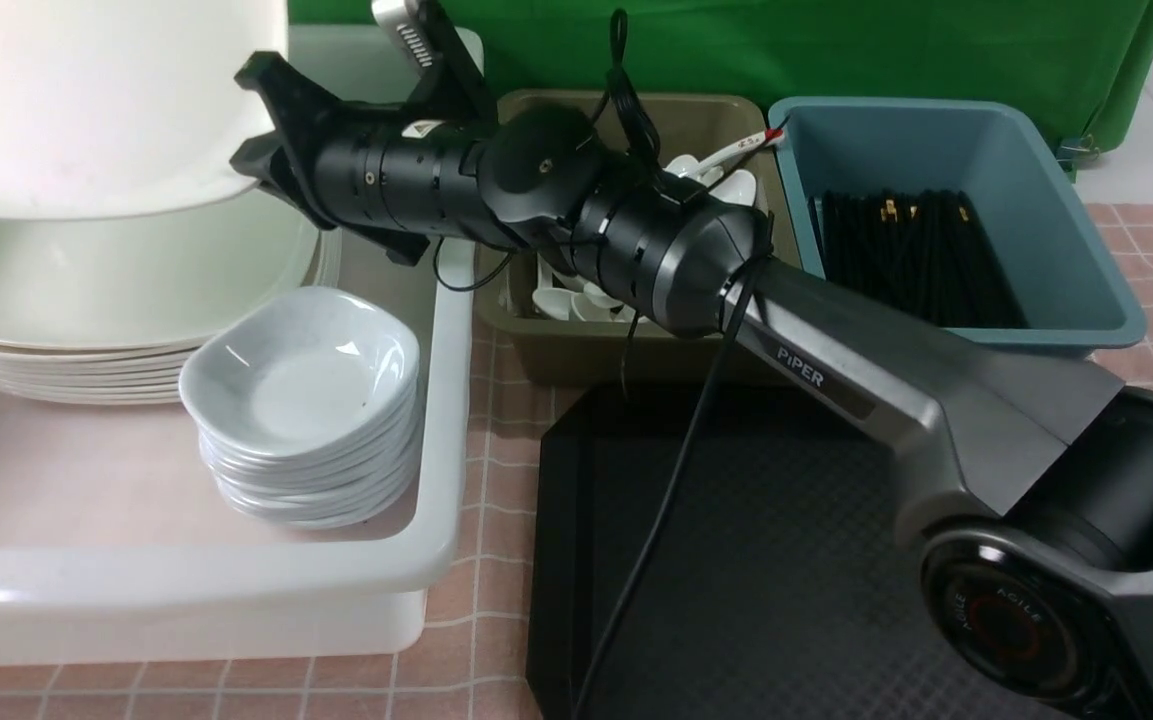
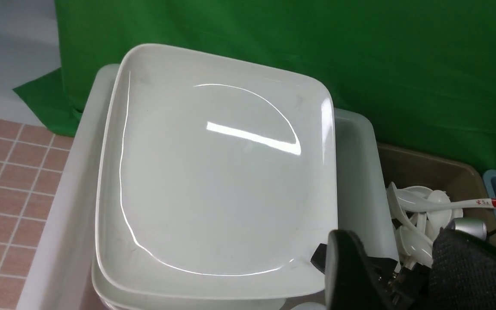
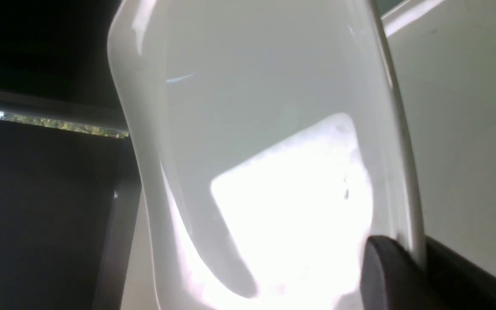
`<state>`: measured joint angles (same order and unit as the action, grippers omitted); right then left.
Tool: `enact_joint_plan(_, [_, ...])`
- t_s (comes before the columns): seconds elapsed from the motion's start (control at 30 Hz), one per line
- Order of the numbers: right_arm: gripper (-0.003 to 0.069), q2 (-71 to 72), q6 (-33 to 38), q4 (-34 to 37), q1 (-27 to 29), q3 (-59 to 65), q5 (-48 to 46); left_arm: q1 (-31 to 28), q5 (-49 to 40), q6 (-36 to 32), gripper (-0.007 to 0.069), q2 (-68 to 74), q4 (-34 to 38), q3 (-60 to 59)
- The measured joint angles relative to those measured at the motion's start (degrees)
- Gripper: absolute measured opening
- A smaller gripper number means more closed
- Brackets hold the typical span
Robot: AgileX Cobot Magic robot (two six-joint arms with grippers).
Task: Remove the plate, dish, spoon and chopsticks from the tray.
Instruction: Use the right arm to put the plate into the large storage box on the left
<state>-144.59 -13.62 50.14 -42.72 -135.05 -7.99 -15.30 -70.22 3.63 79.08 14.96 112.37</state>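
- My right gripper [image 1: 250, 118] is clamped on the rim of the plate [image 1: 86, 100], with the arm stretched across to my left side.
- The plate hangs above a stack of plates [image 1: 126, 300] in the white tub [image 1: 448, 400], clear of the stack.
- My left gripper is out of the front view, with its jaws part open.
- The dish [image 1: 301, 370] tops a pile of dishes just beside that stack, in the same tub.
- The spoon [image 1: 741, 148] lies on other spoons in the olive tub [image 1: 576, 355], its red-marked end at the rim by the blue tub [image 1: 1036, 335].
- The chopsticks [image 1: 911, 255] lie in the blue tub.
- The tray [image 1: 786, 580] sits on the tabletop [image 1: 496, 480] in front of the tubs.
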Motion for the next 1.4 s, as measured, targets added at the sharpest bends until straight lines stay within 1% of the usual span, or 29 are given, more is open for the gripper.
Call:
enact_joint_plan(0.3, [0.0085,-2.4,-3.5,-0.5,-0.1,0.0,-0.5,0.0,-0.1,0.0,0.0253,0.1,0.0,-2.6])
enact_joint_plan(0.37, [0.0101,-2.5,-3.8,-0.6,-0.3,0.0,-0.1,0.0,-0.1,0.0,0.0253,0.1,0.0,-2.6])
enact_joint_plan(0.43, [0.0137,-2.5,-3.8,-0.6,-0.4,0.0,0.6,0.0,-0.1,0.0,0.0253,0.2,0.0,-2.7])
enact_joint_plan(0.57, [0.0182,-2.5,-3.9,-0.8,-0.4,0.0,1.0,0.0,-0.1,-0.2,0.0253,0.2,0.0,-2.7])
enact_joint_plan(0.77, [0.0192,-2.7,-4.1,-0.8,-0.5,0.0,1.3,0.0,-0.1,-0.3,0.0253,0.3,0.0,-2.7])
enact_joint_plan(0.87, [0.0216,-2.7,-4.1,-1.5,-0.5,0.0,1.3,0.0,-0.1,-0.3,0.0253,0.4,0.0,-2.7])
enact_joint_plan(0.97, [0.0279,-2.7,-4.1,-2.8,-0.5,0.0,1.3,0.0,-0.1,-0.3,0.0253,0.6,0.0,-2.7])
enact_joint_plan(1.0, [0.0326,-2.7,-4.1,-3.5,-0.5,0.0,1.2,0.0,-0.1,-0.3,0.0253,0.6,0.0,-2.7])
enact_joint_plan(1.17, [0.0391,-2.7,-3.7,-4.3,-0.5,0.0,1.1,0.0,-0.1,-0.4,0.0253,0.6,0.0,-2.7])
enact_joint_plan(1.23, [0.0435,-2.7,-3.2,-4.4,-0.5,0.0,0.2,0.0,-0.1,-0.5,0.0253,0.6,0.0,-2.7])
enact_joint_plan(1.4, [0.0545,-1.6,1.7,-4.5,-0.2,0.0,-2.2,0.0,-0.1,-0.5,0.0253,0.6,0.0,-2.7])
